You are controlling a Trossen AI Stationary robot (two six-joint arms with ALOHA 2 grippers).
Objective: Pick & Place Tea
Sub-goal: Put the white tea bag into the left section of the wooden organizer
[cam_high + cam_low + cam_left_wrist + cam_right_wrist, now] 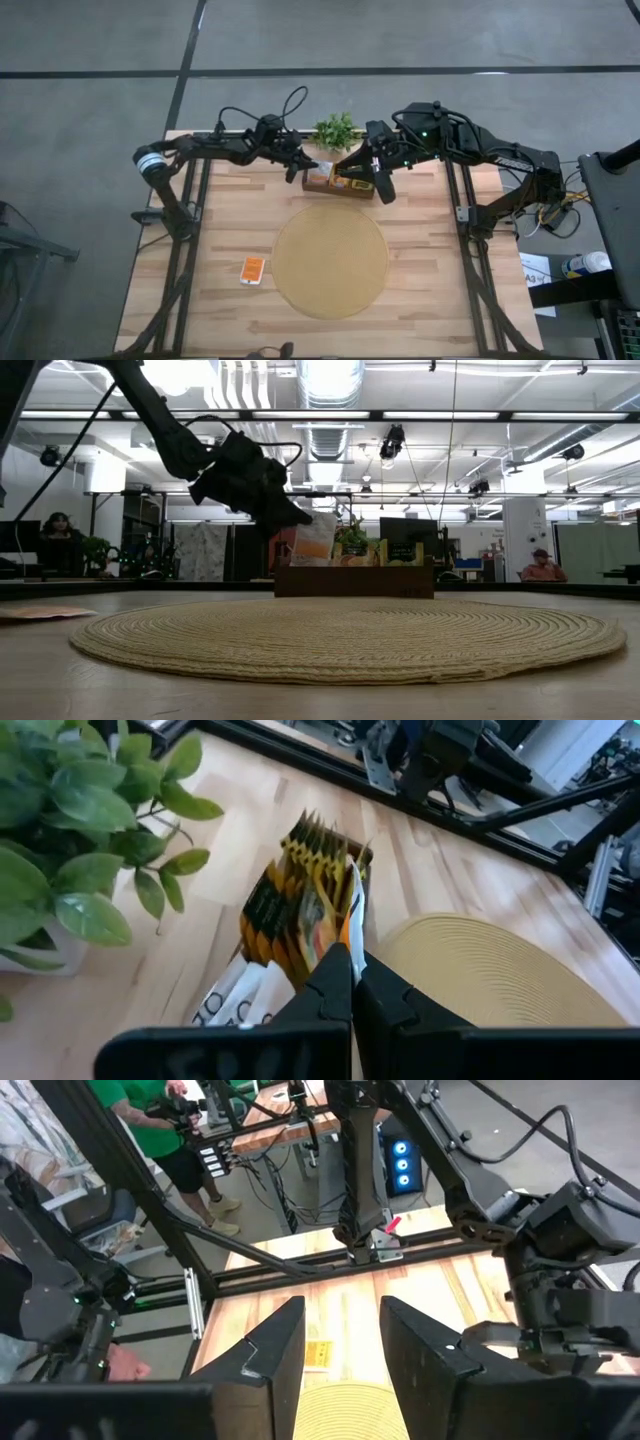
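Pinching shut on one orange-and-white packet, the left fingers meet at its upper edge, with no gap between them. The packet stands on edge, partly up out of the row of tea, which fills a low wooden box at the far middle of the surface. In the left wrist view the row shows yellow packets with dark marks packed upright, and white wrappers lie at its near end. From the low view the left gripper sits just above the box's left end, with a pale packet below it rising over the box wall.

The right gripper hangs at the box's right end, across from the left one. Its fingers stand partly apart in the right wrist view, with bare wood and the mat's edge between them; they hold nothing.

A small green plant stands just behind the box. The round tan mat lies in front of it at the surface's centre. One loose orange packet lies flat just left of the mat, apart from both arms. A person in green shows in the room beyond the surface
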